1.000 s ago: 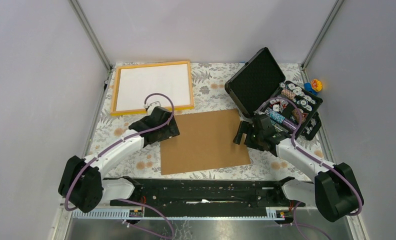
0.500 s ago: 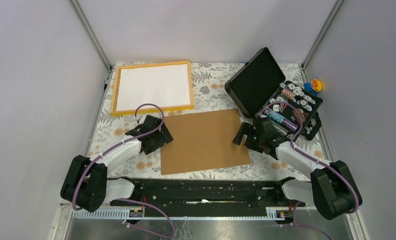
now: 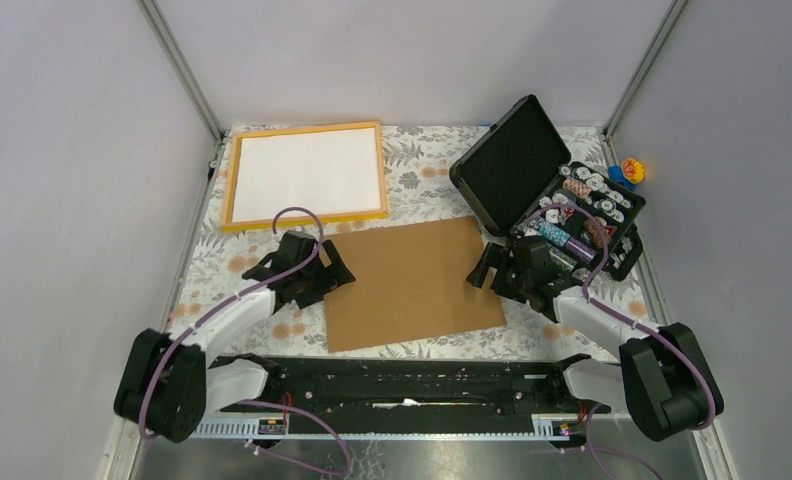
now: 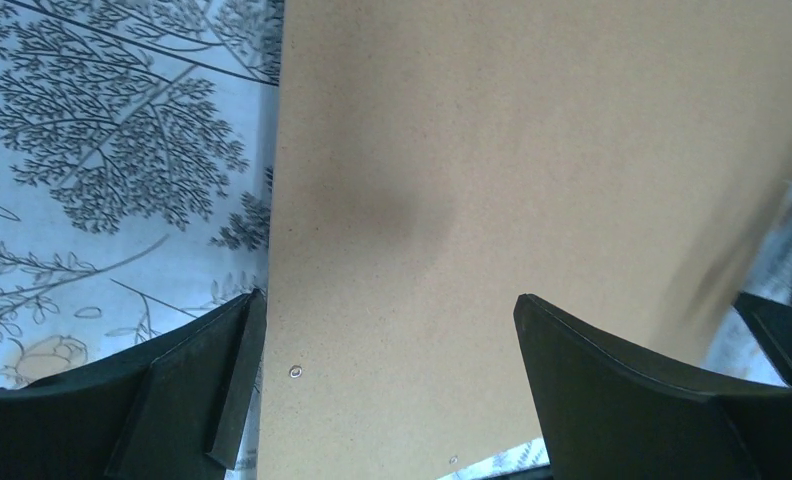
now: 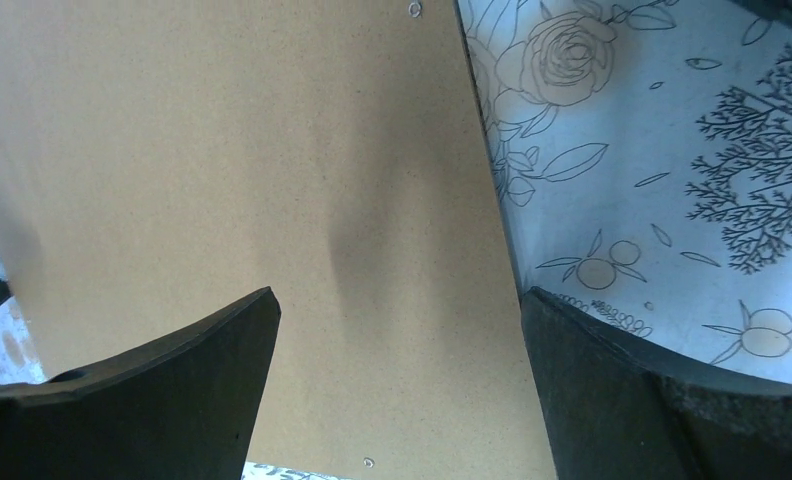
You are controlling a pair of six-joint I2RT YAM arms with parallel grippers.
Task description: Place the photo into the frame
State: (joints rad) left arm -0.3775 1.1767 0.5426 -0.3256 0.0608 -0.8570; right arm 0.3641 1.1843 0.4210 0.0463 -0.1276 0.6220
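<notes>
Top view: the left claw [image 3: 334, 270], jaws spread wide, sits at the brown backing board's [image 3: 412, 285] left edge, and the right claw [image 3: 484, 268], equally spread, at its right edge. The frame [image 3: 307, 127] lies beyond the left claw.
Left wrist: the board's [image 4: 532, 150] edge runs between empty fingers [image 4: 197, 390].
Right wrist: the same.

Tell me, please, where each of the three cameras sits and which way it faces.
Top external: above and behind the arm bases, looking down on the flower-patterned tablecloth; left arm and right arm show whole.
Left wrist: on the left arm, facing down past the open left hand at the flat brown rectangular board's left edge.
Right wrist: likewise, past the open right hand, at that board's right edge.
Shared: all three see the board; both wrist views show the cloth.
</notes>
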